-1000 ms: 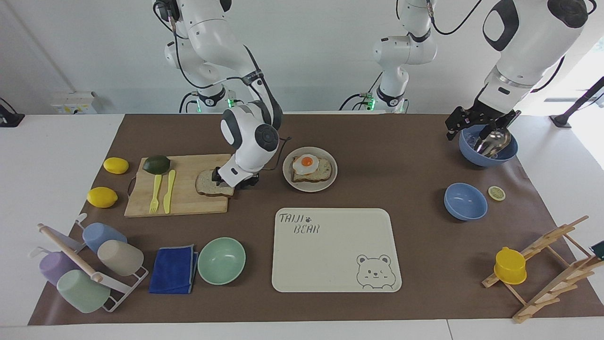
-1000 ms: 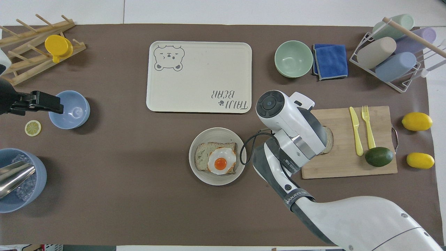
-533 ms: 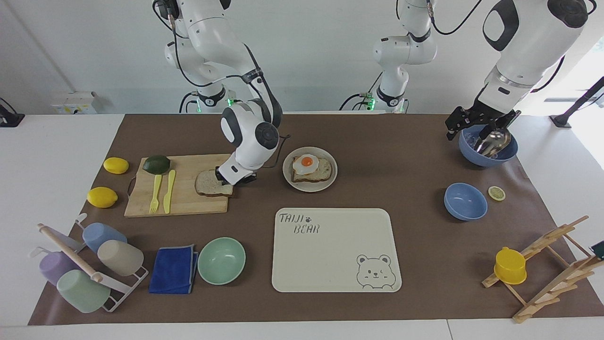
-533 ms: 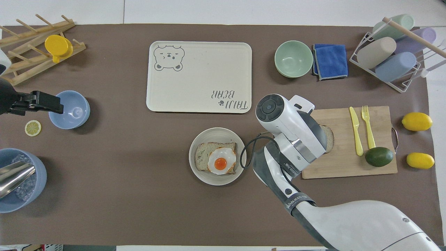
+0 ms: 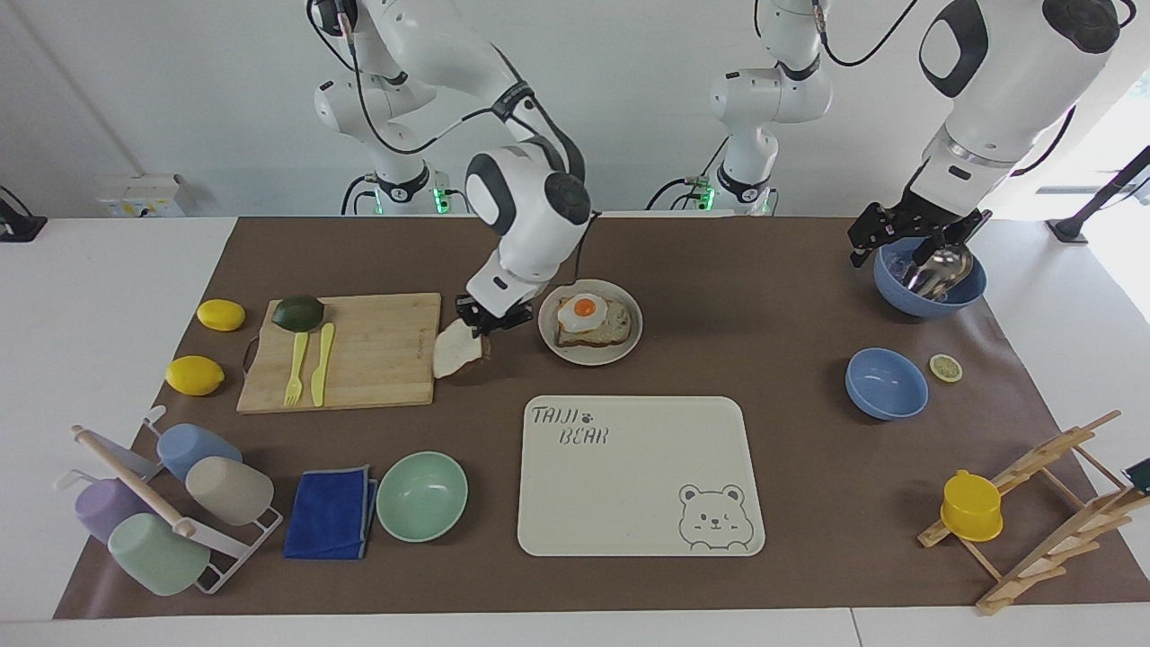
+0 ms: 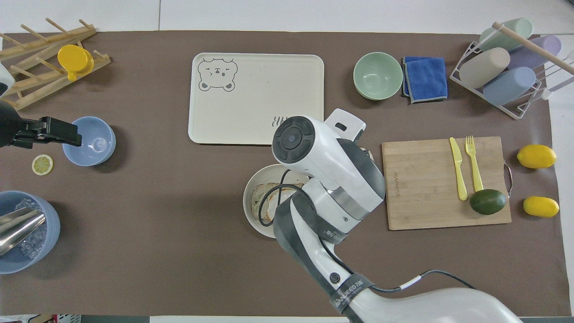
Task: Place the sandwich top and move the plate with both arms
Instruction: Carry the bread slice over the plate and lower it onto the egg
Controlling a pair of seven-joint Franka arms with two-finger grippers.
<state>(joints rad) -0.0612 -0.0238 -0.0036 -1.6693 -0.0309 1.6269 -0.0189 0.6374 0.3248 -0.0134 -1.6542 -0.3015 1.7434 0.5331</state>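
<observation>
Speckled sandwich top (image 5: 456, 349) hangs clamped in my right gripper (image 5: 485, 322) between cutting board (image 5: 359, 352) and plate (image 5: 618, 354); plate lies toward left arm's end, left gripper (image 5: 907, 241) idle.

A strip of bare brown worktop (image 5: 499, 368) lies open between the wooden cutting board (image 5: 359, 359) and the small round beige-grey plate (image 5: 629, 352). The plate already carries egg-topped toast (image 5: 591, 319). The cream rectangular bear tray (image 5: 640, 476) bounds this strip farther from the robots.
</observation>
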